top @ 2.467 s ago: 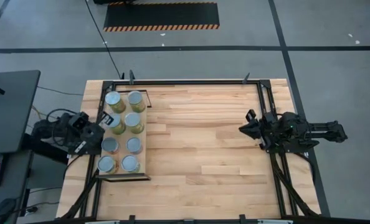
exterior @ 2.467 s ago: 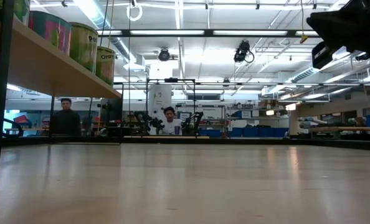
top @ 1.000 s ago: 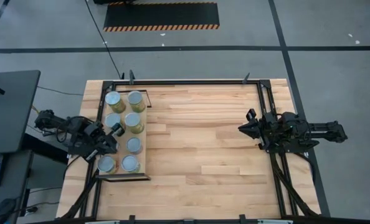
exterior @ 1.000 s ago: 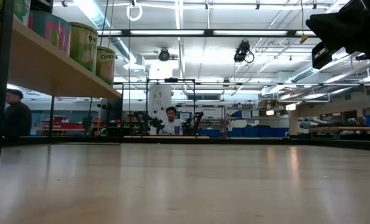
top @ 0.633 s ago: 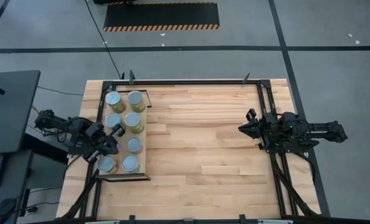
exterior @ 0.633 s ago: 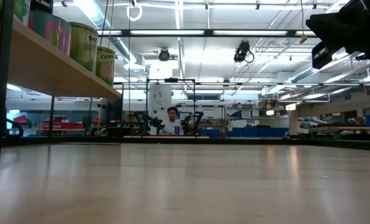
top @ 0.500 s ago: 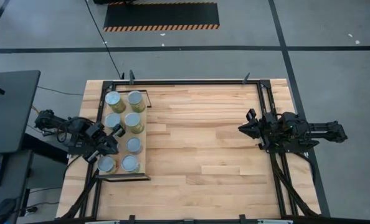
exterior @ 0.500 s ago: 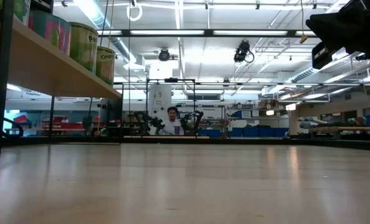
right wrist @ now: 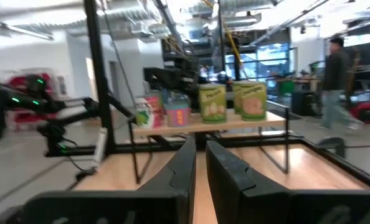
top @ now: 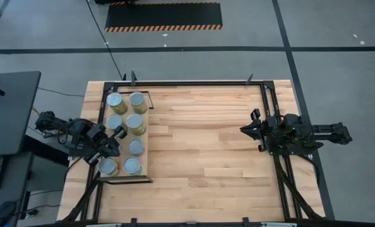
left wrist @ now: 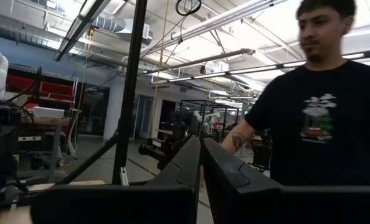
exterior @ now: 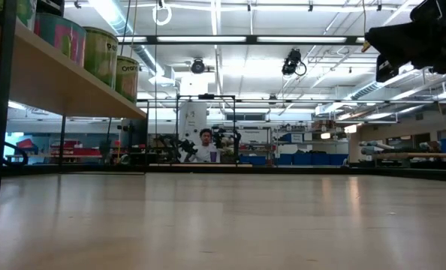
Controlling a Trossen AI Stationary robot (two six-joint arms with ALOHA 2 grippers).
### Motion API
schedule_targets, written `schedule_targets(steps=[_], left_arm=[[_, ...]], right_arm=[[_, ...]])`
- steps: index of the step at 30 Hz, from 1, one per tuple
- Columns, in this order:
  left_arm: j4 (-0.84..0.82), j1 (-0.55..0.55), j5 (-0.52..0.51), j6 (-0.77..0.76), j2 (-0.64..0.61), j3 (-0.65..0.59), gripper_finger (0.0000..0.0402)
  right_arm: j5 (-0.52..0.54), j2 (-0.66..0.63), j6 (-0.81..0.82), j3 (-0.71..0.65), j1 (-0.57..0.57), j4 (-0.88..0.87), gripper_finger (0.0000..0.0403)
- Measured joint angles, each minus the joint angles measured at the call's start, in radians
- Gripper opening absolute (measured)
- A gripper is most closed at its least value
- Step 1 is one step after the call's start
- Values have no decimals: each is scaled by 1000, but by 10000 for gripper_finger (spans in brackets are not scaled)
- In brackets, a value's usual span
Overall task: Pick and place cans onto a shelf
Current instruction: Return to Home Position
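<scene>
The shelf (top: 146, 157), a pale board in a thin black frame, stands raised along the table's left side. Several cans (top: 136, 123) with silver tops stand on it in two rows. In the low view the shelf (exterior: 58, 82) and cans (exterior: 101, 54) show at the upper left, and in the right wrist view the shelf (right wrist: 203, 126) and cans (right wrist: 213, 102) show straight ahead. My left gripper (top: 118, 132) (left wrist: 201, 158) is shut and hangs over the shelf's left half, between cans, hiding what is beneath it. My right gripper (top: 243, 129) (right wrist: 200, 155) is slightly open at the table's right side, raised, facing the shelf.
A black rail frame (top: 194, 82) runs round the table's far, left and right edges. The wide plank top (top: 200, 145) lies between shelf and right arm. A person in a black T-shirt (left wrist: 322, 106) stands beyond the table, and another person (right wrist: 337, 81) walks in the room.
My right gripper has rolled a little about its own pointing line, staying where it was and staying slightly open.
</scene>
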Motion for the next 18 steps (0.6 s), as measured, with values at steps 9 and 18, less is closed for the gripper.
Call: schedule_targets(steps=[9,18], left_arm=[[0,0,0,0,0,0,25],[1,0,0,0,0,0,25]], right_arm=[[33,0,-22,0,0,2,45],[33,0,-20,0,0,2,45]])
